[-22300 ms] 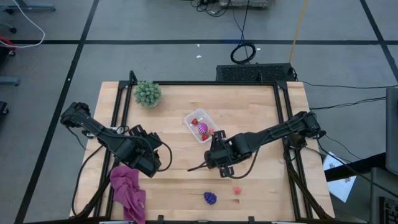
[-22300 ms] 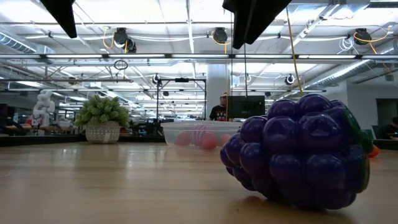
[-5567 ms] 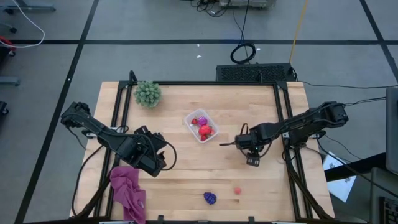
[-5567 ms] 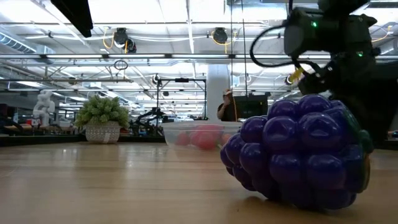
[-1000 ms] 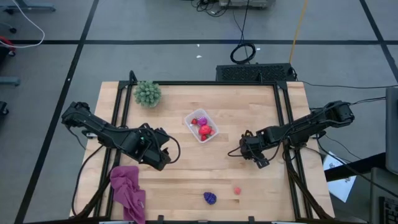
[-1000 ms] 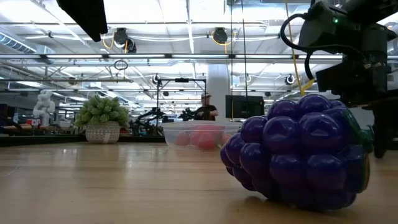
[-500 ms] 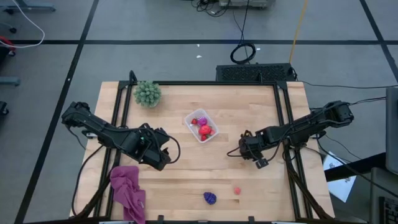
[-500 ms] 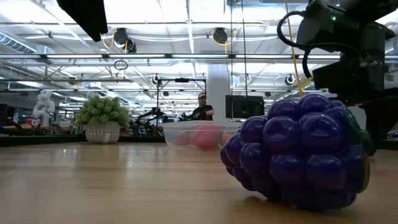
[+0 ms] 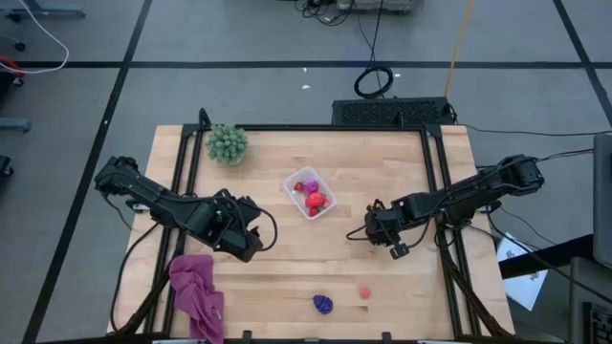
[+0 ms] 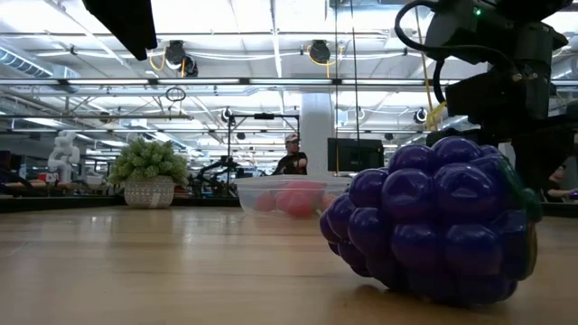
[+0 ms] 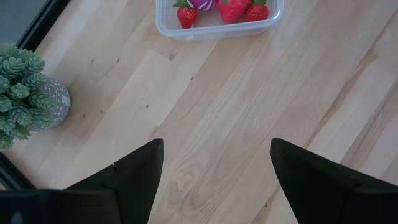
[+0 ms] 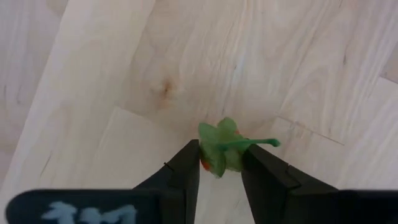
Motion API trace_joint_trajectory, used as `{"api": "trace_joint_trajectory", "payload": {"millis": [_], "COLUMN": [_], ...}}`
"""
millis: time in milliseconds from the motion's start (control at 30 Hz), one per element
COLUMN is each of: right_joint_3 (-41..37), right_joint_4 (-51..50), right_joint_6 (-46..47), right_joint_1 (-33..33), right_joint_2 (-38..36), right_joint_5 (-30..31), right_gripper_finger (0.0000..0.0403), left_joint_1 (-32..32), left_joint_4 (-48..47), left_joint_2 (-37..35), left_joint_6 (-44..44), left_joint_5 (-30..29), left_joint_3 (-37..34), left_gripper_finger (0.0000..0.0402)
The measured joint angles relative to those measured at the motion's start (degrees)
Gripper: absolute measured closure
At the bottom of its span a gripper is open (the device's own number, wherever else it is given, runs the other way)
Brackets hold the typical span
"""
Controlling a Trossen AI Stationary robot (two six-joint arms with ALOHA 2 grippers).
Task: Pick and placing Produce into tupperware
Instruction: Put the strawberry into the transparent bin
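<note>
Our right claw (image 12: 221, 163) has just clamped on a green-leafed fruit (image 12: 222, 148), so next we carry it to the tupperware (image 9: 309, 194); the left claw (image 11: 214, 171) waits apart.

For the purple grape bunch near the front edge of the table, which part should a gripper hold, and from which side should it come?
Probably from straight above, fingers closing across the middle of the purple grape bunch. It is a rounded, bumpy lump lying free on the table, with open wood on every side; only the small red piece lies nearby, apart from it.
</note>
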Motion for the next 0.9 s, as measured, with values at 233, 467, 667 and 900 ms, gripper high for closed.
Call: {"api": "trace_joint_trajectory", "payload": {"millis": [233, 467, 667, 900], "right_joint_3": [0.0, 2.7, 10.0, 15.4], "right_joint_4": [-0.4, -1.6, -1.3, 13.3], "right_joint_6": [0.0, -0.6, -5.3, -14.0], "right_joint_1": [0.0, -0.1, -0.1, -0.8], "right_joint_2": [-0.3, -3.1, -4.7, -3.7], "right_joint_5": [2.6, 5.2, 9.7, 11.9], "right_gripper_finger": [0.0308, 0.0308, 0.0308, 0.0306], "left_joint_1": [0.0, 0.1, 1.2, 2.8], "left_joint_4": [0.0, 0.0, 0.0, 0.2], "left_joint_2": [0.0, 0.0, 0.0, 0.0], "left_joint_6": [0.3, 0.5, 0.5, 1.7], "left_joint_5": [0.0, -0.2, -0.2, -0.2], "left_joint_3": [0.0, 0.0, 0.0, 0.0], "left_gripper_finger": [0.0105, 0.0105, 0.0105, 0.0105]}}
